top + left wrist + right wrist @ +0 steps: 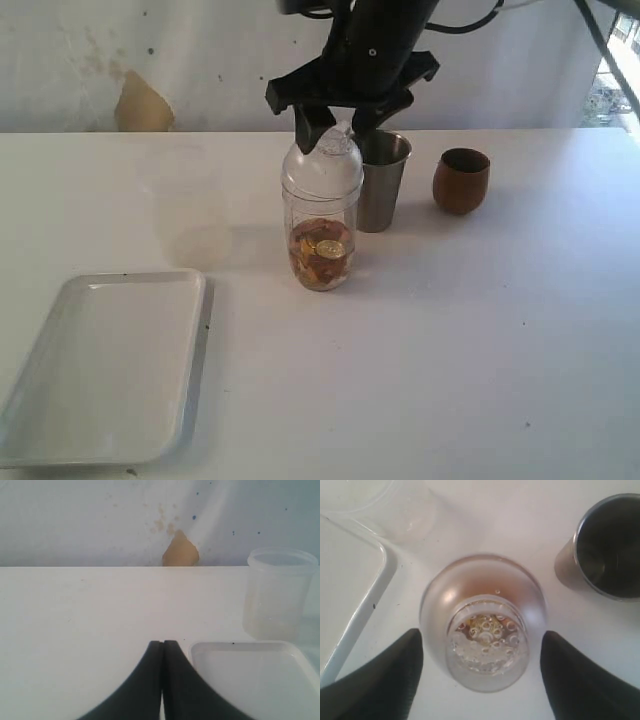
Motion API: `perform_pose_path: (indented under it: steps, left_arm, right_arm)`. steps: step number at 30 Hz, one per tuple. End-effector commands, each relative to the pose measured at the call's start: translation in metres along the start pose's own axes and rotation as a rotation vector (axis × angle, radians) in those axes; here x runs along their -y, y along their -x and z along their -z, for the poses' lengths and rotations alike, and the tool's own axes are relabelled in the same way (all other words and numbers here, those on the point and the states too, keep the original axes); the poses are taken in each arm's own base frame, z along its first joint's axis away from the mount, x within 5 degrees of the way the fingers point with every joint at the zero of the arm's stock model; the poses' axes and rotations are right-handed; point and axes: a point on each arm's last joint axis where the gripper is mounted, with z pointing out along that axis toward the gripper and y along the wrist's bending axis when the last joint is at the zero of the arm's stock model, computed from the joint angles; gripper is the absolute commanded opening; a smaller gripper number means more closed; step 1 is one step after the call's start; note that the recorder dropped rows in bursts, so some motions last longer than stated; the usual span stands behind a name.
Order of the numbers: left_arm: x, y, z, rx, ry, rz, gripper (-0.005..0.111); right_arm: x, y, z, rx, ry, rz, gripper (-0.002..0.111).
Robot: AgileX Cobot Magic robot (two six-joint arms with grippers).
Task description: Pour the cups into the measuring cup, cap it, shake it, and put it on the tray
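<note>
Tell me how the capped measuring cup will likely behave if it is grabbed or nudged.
The measuring cup is tall and narrow, so a push near its top could tip it, though the contents sit low. Its rounded, smooth dome lid looks slippery and might slide from a pinch. Its clear plastic probably flexes a little.

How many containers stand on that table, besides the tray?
4: a lidded clear plastic cylinder under the right hand, a steel tumbler behind it, a brown wooden cup further right, a translucent plastic tub near the white tray.
</note>
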Motion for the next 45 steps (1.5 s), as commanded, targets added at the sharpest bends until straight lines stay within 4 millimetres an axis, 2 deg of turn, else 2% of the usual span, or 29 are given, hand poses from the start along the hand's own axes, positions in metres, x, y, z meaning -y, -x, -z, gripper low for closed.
perform_pose_path:
  steps: [1, 8, 11, 13, 18, 25, 35, 45]
  left_arm:
    - [0.0, -0.002, 0.0, -0.002, -0.004, -0.002, 0.0]
    - [0.0, -0.002, 0.0, -0.002, -0.004, -0.002, 0.0]
    - [0.0, -0.002, 0.0, -0.002, -0.004, -0.002, 0.0]
    - [0.0, -0.002, 0.0, -0.002, -0.004, -0.002, 0.0]
    - [0.0, -0.002, 0.0, -0.002, -0.004, -0.002, 0.0]
    - [0.0, -0.002, 0.0, -0.002, -0.004, -0.002, 0.0]
    - [0.0, -0.002, 0.0, -0.002, -0.004, -0.002, 0.0]
    - [0.0, -0.002, 0.0, -0.002, -0.004, -0.002, 0.0]
  right_arm:
    - [-0.001, 0.005, 0.018, 0.052, -0.007, 0.017, 0.063]
    - [-0.001, 0.009, 0.03, 0.09, -0.012, 0.022, 0.062]
    - [-0.002, 0.011, 0.041, 0.121, -0.013, 0.025, 0.056]
    - [-0.003, 0.011, 0.048, 0.139, -0.01, 0.026, 0.045]
    - [-0.006, 0.011, 0.054, 0.153, 0.014, 0.036, 0.0]
    - [-0.008, 0.012, 0.045, 0.136, 0.029, 0.041, 0.0]
    - [-0.015, 0.012, 0.009, 0.061, 0.003, 0.066, 0.0]
    - [-0.015, 0.012, 0.009, 0.06, -0.013, 0.062, 0.0]
